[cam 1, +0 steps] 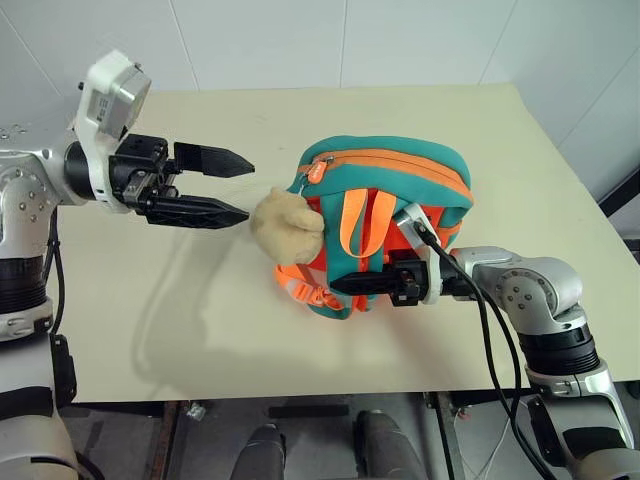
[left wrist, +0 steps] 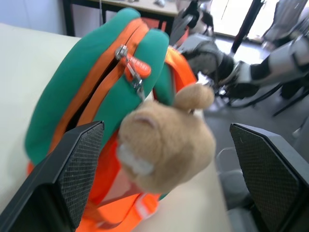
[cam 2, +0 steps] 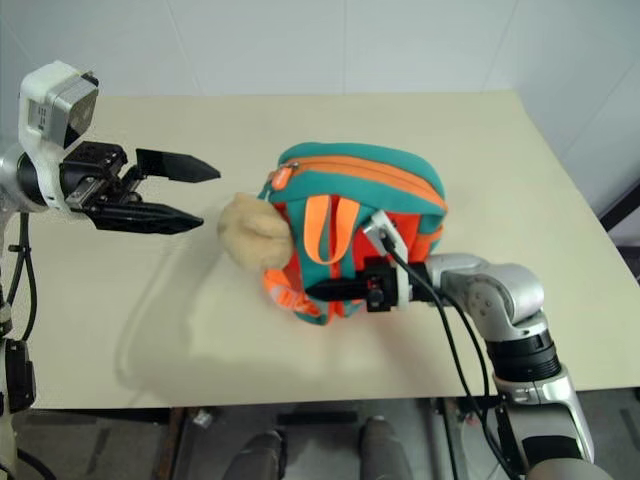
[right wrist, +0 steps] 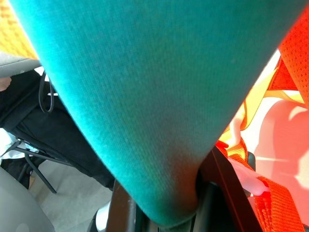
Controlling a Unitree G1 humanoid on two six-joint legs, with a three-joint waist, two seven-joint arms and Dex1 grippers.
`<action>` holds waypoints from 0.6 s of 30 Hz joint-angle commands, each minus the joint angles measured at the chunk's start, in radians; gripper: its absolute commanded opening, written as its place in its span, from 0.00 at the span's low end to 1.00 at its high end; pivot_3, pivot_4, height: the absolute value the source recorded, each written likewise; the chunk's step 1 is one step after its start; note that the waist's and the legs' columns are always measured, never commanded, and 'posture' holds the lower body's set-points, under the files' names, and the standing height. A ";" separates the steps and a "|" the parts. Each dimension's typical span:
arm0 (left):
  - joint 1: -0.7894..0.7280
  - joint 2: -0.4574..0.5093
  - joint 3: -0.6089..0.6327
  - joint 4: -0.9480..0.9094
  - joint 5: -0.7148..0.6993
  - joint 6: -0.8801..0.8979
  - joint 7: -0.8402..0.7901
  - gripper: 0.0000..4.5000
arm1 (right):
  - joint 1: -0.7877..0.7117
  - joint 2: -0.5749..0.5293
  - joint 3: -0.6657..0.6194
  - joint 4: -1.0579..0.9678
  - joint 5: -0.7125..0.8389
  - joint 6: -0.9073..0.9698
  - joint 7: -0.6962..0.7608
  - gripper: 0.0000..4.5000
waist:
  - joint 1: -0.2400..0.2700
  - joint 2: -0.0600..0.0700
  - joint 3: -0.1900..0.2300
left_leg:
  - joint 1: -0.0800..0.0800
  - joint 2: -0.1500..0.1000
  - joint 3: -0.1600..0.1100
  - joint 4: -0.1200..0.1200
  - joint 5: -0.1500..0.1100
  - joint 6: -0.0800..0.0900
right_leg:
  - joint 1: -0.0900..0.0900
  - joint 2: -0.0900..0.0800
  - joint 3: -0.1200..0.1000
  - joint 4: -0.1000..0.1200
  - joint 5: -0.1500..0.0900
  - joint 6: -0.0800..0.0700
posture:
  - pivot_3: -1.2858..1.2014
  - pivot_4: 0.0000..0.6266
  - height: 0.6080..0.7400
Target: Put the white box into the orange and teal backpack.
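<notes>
Left of the backpack (cam 1: 385,215), your left gripper (cam 1: 235,188) hovers with jaws spread wide and empty, just short of the plush toy (cam 1: 287,226) on the bag's side. The backpack stands on the table (cam 1: 150,300), zipper open; the white box cannot be seen. At its near side, your right gripper (cam 1: 350,284) is clamped on the teal fabric. Soft, light fabric sags, so hold straps or zipper pull.

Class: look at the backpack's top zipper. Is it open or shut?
Open. On the orange and teal backpack the zipper line gapes open, its pull at the end beside the plush toy.
</notes>
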 commanded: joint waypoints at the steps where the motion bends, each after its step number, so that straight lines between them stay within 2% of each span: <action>1: -0.003 0.064 -0.068 -0.060 0.012 0.025 -0.036 0.99 | -0.013 0.013 0.010 -0.008 0.005 -0.010 0.011 0.05 | -0.004 0.000 0.000 | 0.000 0.000 0.000 -0.001 0.000 0.000 | 0.000 0.000 0.000 0.000 0.000 0.000 | 0.52 0.24 1.00; 9: -0.012 -0.024 -0.137 -0.087 0.027 0.006 0.052 0.99 | -0.006 0.033 0.005 -0.015 0.004 -0.012 -0.001 0.05 | 0.002 0.000 0.000 | 0.000 0.000 0.000 -0.001 0.000 0.000 | 0.000 0.001 0.000 0.000 0.000 -0.001 | 0.52 0.24 1.00; 16: -0.010 -0.077 -0.150 -0.135 -0.023 0.057 0.067 0.99 | -0.004 0.031 0.000 -0.021 0.004 -0.006 -0.007 0.05 | 0.001 0.000 0.000 | 0.000 0.001 0.000 -0.001 0.000 0.000 | 0.000 0.001 0.000 -0.001 0.000 -0.001 | 0.52 0.24 1.00; 18: 0.002 -0.069 -0.163 -0.149 -0.009 0.049 0.064 0.90 | -0.003 0.031 -0.001 -0.023 0.005 -0.005 -0.008 0.05 | 0.000 0.000 0.000 | 0.000 0.001 0.000 -0.001 0.000 0.000 | 0.000 0.001 0.000 -0.001 0.000 -0.001 | 0.52 0.24 1.00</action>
